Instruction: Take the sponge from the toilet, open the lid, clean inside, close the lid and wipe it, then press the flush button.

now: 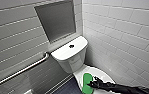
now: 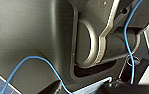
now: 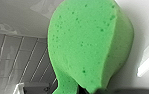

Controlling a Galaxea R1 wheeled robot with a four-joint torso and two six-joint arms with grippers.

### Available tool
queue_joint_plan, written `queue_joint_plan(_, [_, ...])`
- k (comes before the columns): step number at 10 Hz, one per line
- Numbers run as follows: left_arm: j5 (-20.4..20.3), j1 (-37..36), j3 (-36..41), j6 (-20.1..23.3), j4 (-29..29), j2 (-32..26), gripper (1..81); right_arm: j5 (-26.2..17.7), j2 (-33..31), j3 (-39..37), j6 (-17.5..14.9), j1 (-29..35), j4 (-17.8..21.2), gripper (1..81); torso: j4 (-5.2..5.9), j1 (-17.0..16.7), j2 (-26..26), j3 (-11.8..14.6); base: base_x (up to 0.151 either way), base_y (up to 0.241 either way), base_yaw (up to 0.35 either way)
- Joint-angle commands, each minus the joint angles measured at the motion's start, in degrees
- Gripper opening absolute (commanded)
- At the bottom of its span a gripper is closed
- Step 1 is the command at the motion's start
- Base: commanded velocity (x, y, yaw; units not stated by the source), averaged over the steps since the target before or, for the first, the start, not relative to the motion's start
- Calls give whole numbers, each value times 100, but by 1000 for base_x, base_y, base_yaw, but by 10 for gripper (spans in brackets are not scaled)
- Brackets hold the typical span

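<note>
The white toilet [image 1: 70,53] stands in the corner, its dark round flush button [image 1: 71,46] in the middle of the tank top. Its lid [image 1: 101,73] is down. The bright green sponge [image 1: 85,82] lies against the lid's near left part, with my right gripper [image 1: 90,84] reaching in from the right and shut on its middle. In the right wrist view the sponge [image 3: 90,45] looms large against the white lid and is pinched narrow where it is gripped. My left gripper is open, with that wrist held close to the robot's dark body [image 2: 27,37].
A metal grab bar [image 1: 20,71] runs along the tiled wall left of the toilet. A grey panel [image 1: 56,20] sits above the tank. White tiles [image 1: 125,32] close off the right side. Dark floor [image 1: 67,87] lies left of the bowl.
</note>
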Motion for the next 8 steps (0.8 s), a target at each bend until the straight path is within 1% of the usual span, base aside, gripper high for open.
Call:
queue_joint_plan(1, [540, 75, 61, 47, -14, -133, 811, 92, -1389, 1477, 31, 93, 141, 10, 0, 0, 0, 0, 0, 0, 0])
queue_joint_plan(3, [540, 83, 61, 56, 12, -124, 811, 304, -1978, 1863, 31, -250, 158, 10, 0, 0, 0, 0, 0, 0, 0])
queue_joint_plan(5, [522, 75, 70, 56, 21, -106, 811, 462, -2692, 2463, 31, -497, 203, 10, 0, 0, 0, 0, 0, 0, 0])
queue_joint_plan(6, [522, 49, 79, 56, 21, -98, 811, 568, -3148, 2857, 31, -593, 203, 10, 0, 0, 0, 0, 0, 0, 0])
queue_joint_plan(7, [513, 31, 88, 56, 30, -98, 811, 690, -3618, 3232, 23, -673, 298, 10, 0, 0, 0, 0, 0, 0, 0])
queue_joint_plan(8, [522, 31, 96, 56, 39, -98, 811, 717, -3982, 3516, 22, -795, 308, 10, 0, 0, 0, 0, 0, 0, 0])
